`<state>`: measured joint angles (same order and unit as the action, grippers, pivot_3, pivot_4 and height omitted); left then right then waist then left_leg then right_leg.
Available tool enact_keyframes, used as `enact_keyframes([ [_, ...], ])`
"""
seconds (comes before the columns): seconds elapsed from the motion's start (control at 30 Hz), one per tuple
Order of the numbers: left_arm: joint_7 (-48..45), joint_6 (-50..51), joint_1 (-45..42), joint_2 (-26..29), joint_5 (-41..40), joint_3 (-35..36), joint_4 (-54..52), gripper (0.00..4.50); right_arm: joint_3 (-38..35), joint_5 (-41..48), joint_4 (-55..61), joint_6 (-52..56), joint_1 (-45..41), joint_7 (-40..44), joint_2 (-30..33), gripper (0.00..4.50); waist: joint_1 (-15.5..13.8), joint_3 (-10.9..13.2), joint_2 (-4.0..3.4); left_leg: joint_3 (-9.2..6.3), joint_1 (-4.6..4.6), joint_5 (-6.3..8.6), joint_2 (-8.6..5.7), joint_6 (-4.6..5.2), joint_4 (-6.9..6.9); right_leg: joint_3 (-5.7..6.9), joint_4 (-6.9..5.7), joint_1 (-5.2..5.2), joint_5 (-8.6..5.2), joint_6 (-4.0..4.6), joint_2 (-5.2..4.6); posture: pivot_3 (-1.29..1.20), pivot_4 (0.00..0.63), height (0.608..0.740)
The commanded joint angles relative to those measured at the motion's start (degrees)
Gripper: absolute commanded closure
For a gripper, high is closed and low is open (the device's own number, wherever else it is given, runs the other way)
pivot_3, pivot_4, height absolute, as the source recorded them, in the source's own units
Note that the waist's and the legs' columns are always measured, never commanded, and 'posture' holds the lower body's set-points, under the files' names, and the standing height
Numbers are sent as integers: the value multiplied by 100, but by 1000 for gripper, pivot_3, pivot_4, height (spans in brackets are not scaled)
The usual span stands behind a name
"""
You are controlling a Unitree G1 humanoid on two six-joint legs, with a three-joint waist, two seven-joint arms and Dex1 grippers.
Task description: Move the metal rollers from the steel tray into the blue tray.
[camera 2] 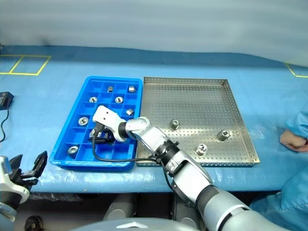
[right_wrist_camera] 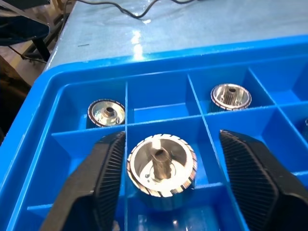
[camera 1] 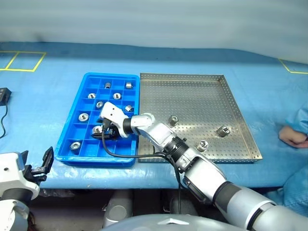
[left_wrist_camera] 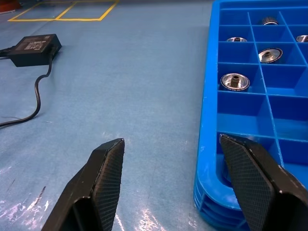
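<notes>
The blue tray (camera 1: 70, 126) lies left of the steel tray (camera 1: 192, 96), their long sides touching. Three metal rollers (camera 1: 173, 120) (camera 1: 223, 130) (camera 1: 202, 145) stand on the steel tray's near half. Several more rollers (camera 1: 83, 117) sit in the blue tray's compartments. My right gripper (camera 1: 103, 132) reaches across into the blue tray's near part and is open. In the right wrist view a roller (right_wrist_camera: 161, 171) is still above a compartment between its spread fingers (right_wrist_camera: 108, 178). My left gripper (left_wrist_camera: 171, 144) is open and holds nothing, off the blue tray's near left corner.
A black power adapter (left_wrist_camera: 36, 48) with its cable lies on the blue table cover at the far left. Yellow tape marks (camera 1: 21, 60) the back corners. A person's hand (camera 1: 291, 135) and blue sleeve rest at the right, beyond the steel tray.
</notes>
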<state>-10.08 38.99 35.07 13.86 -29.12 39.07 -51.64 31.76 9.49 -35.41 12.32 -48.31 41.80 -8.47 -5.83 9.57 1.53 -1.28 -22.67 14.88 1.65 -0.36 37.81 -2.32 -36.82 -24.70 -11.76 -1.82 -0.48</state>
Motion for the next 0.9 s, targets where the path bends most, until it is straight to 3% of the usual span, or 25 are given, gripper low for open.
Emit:
enact_keyframes([
  [0.03, -39, -89, -310, 192, 43, -365, -26, 1037, -358, 355, 1040, 48, -402, -293, -1255, 1027, -7, 2, -3, -1, 0, 0, 0, -1, 0, 1, -1, 1, 0, 0, 0, 369, 150, 740],
  [0.3, -349, -298, -1897, 587, 154, -1891, 409, 1037, -989, 770, 3894, 1142, 829, -433, 725, 1027, 9, -9, 1, -25, 0, -8, -10, -14, 2, 12, 1, 17, 0, 0, -1, 216, 150, 740],
  [0.43, -628, -300, -3143, 579, 299, -3055, 1067, 1037, -1251, 306, 5075, 1747, 1831, -714, 2045, 1027, 28, -21, 18, -28, -2, -11, -31, -14, 24, 5, 5, 31, 8, -18, -17, 103, 150, 740],
  [0.53, -847, -281, -3930, 670, 555, -3723, 1688, 1037, -1066, -162, 5654, 1779, 2473, -631, 3010, 1027, 243, -15, 1, 4, -2, -15, -37, -6, 25, -21, 1, 19, 15, -31, -23, -5, 150, 740],
  [0.67, -1136, -279, -4981, 525, 755, -4380, 2747, 1037, -1352, -360, 6031, 2111, 2924, -1075, 3245, 1027, 704, -15, -3, 10, 5, -14, -11, -5, 12, -33, -7, 11, 18, -34, 9, -109, 150, 740],
  [0.9, -1559, -462, -6184, 303, 1344, -5092, 4773, 1037, -1561, -520, 6458, 2346, 3346, -1553, 3131, 1027, 1130, -17, -7, 9, 4, -13, -6, -3, 14, -52, -9, 10, 36, -66, 29, -225, 150, 740],
])
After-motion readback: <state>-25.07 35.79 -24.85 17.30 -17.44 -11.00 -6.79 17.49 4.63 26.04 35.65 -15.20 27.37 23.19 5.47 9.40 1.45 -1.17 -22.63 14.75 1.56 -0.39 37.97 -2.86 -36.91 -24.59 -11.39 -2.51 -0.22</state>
